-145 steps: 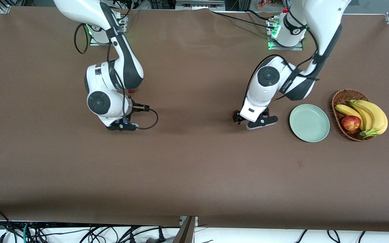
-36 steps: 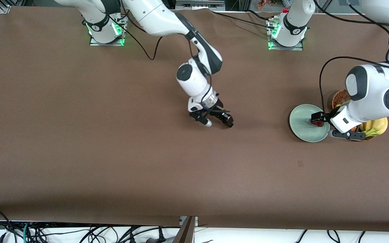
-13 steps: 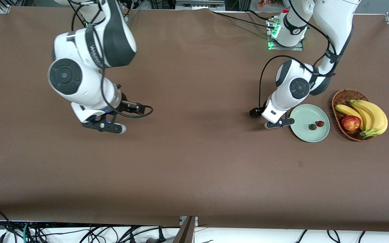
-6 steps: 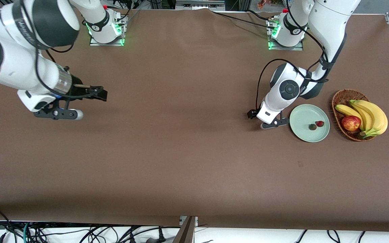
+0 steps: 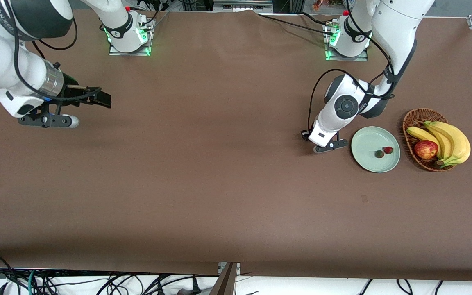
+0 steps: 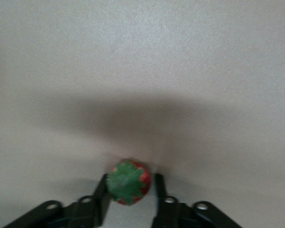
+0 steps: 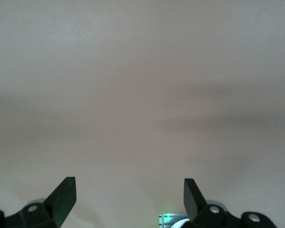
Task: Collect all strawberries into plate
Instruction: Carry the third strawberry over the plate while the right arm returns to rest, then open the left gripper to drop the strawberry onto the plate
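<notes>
The plate (image 5: 375, 148) sits near the left arm's end of the table (image 5: 219, 196), just beside the wicker basket (image 5: 414, 119) that holds bananas (image 5: 451, 141) and an apple (image 5: 425, 149); plate and basket do not touch. 2 strawberries (image 5: 384, 152) lie on the plate, toward its basket side, close together. A 3rd strawberry (image 6: 128, 182) is clamped between the fingers of the left gripper (image 6: 129, 197), green cap toward the wrist camera; in the front view that gripper (image 5: 310, 140) is low over the cloth just beside the plate, on the side away from the basket. The right gripper (image 5: 47, 119) hangs far from the plate, over the right arm's end of the table near the cloth's edge, its fingers (image 7: 61, 197) spread wide with nothing between them. Between the plate and the right gripper lies a broad stretch of bare brown cloth. The lettering on the right arm's wrist band is too partial to read.
</notes>
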Controlling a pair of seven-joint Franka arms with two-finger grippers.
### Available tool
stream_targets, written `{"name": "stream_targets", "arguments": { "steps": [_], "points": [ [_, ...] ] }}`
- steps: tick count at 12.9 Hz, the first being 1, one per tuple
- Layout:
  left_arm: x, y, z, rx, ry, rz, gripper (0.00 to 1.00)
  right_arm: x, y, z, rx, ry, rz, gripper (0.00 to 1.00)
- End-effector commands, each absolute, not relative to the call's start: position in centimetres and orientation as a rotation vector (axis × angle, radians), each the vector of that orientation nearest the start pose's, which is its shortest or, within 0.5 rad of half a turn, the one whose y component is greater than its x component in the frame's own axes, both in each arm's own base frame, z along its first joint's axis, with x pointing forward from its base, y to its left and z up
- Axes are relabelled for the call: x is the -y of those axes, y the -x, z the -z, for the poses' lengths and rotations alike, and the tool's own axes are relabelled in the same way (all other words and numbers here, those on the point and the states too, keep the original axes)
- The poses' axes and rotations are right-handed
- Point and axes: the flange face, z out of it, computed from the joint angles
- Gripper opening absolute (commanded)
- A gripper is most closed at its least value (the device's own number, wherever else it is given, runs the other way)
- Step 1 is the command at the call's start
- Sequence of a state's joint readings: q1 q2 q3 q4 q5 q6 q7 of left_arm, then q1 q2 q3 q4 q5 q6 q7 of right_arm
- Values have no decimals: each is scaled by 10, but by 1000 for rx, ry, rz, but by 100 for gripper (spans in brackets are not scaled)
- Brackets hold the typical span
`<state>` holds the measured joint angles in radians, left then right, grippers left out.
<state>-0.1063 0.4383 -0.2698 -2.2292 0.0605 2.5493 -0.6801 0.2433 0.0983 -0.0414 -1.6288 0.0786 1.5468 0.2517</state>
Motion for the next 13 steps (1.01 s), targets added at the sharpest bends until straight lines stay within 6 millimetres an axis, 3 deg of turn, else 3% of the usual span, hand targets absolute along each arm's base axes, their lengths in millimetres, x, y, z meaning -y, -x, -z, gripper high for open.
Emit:
{"name": "stream_targets", "arguments": {
  "steps": [1, 4, 5, 7, 9, 12, 13],
  "points": [
    [205, -511, -196, 420, 3095, -210, 5, -123, -551, -543, -44, 3128, -214, 100],
    [202, -549, -240, 437, 3059, -251, 5, -111, -551, -549, -28, 3135, -180, 100],
    [194, -563, -263, 434, 3064, -259, 5, -103, -552, -552, 74, 3149, -154, 100],
    [150, -577, -295, 383, 3110, -304, 4, -83, -557, -554, 176, 3140, -128, 100],
    [93, -582, -314, 286, 3126, -322, 4, -80, -558, -555, 178, 3139, -123, 100],
    [17, -587, -309, 127, 3158, -336, 4, -70, -559, -554, 153, 3132, -123, 100],
    [6, -587, -299, 88, 3166, -346, 4, -65, -560, -554, 143, 3131, -123, 100]
  ]
}}
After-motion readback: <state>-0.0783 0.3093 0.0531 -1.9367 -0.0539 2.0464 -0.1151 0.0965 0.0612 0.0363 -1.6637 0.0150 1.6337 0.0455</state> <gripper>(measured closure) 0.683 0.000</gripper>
